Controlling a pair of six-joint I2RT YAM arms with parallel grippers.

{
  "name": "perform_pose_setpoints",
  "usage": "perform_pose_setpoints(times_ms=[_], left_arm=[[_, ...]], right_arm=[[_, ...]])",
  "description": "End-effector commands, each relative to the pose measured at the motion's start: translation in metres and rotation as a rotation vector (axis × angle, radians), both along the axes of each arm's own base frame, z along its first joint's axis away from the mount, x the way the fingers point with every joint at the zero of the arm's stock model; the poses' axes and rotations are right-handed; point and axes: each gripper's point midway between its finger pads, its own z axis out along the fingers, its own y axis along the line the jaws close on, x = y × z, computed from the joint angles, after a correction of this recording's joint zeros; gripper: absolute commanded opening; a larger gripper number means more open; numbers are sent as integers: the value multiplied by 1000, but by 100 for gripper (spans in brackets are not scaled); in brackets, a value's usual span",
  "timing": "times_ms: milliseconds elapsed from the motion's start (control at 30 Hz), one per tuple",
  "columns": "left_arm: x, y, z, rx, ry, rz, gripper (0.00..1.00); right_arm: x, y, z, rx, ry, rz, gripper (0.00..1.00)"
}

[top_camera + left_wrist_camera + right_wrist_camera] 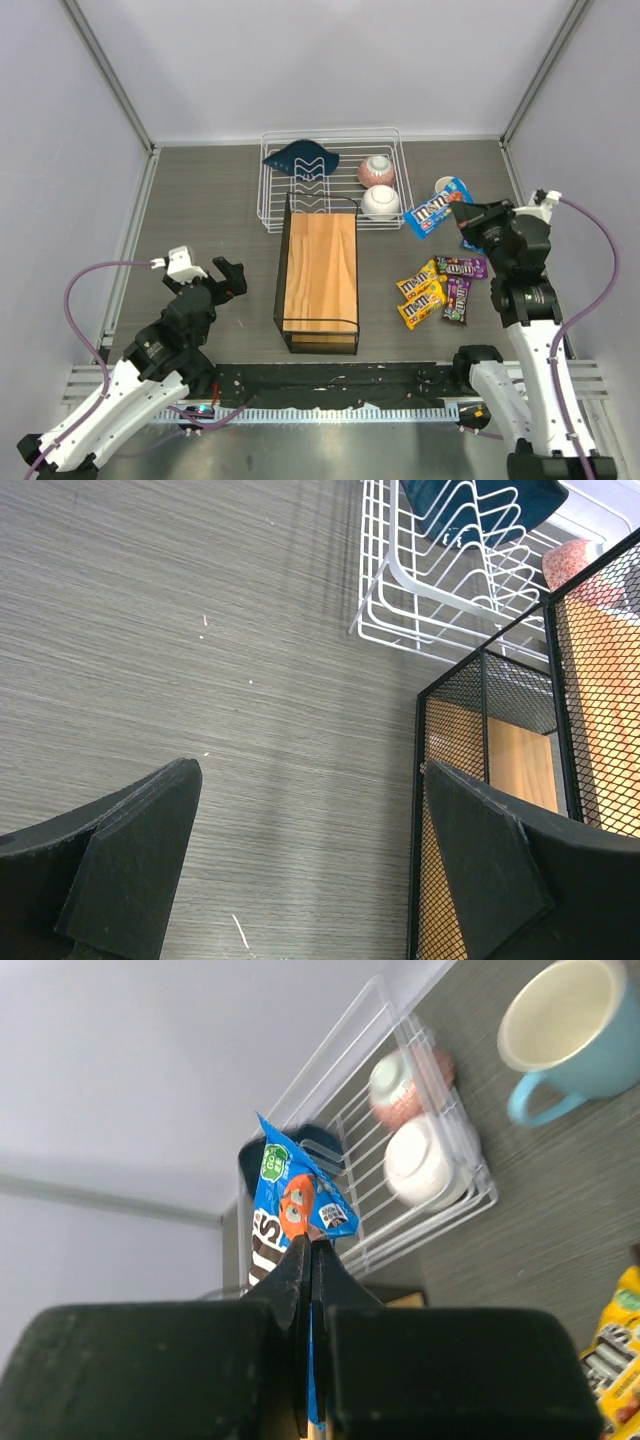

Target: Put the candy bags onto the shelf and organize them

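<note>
Grey wood-grain table (200,210) fills the floor of a pale-walled enclosure. At the right gripper (306,1252) the fingers (288,1285) are pressed together on the lower edge of a blue candy bag (292,1198). The bag stands up out of the pinch, slightly crumpled and lifted off the table.

From above, this gripper points toward 9 o'clock. Its bag hangs at roughly 2 o'clock from the shelf (318,270), apart from it.

The left gripper (310,830) has its fingers (130,850) spread wide over bare table, gripping nothing. The shelf's black mesh end is just at 3 o'clock of the right-hand finger. From above, this gripper hovers at 9 o'clock of the shelf, well apart from the sweets.

The shelf lies lengthwise at the table's middle, its light wooden plank facing up inside the black frame. At its 3 o'clock, four packets lie flat and close together. Two yellow candy bags (417,281) are nearer the shelf, and two purple candy bags (461,267) are just beyond them.

At the shelf's 12 o'clock, touching or nearly touching its far end, stands a white wire dish rack (270,200). It holds a dark blue dish (300,158), a pink bowl (376,170) and a white bowl (380,202). A light blue mug (450,187) stands at the rack's 3 o'clock.
</note>
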Motion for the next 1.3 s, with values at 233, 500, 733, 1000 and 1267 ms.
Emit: perform_pose_setpoints(times_ms=[233,500,733,1000,1267], left_arm=[[-2,0,21,-42,-44,-4,100],[-2,0,17,-38,-39,-6,100],[-1,-1,17,-38,-36,-7,100],[0,-2,16,-33,-30,-10,100],[0,-1,15,-29,-29,-6,100]], right_arm=[[19,87,28,-72,-35,71,1],[6,144,6,-72,-14,103,1],[-22,177,-11,-71,-14,48,1],[-52,212,-20,-99,-17,19,1],[-61,212,-14,-130,-29,26,48]])
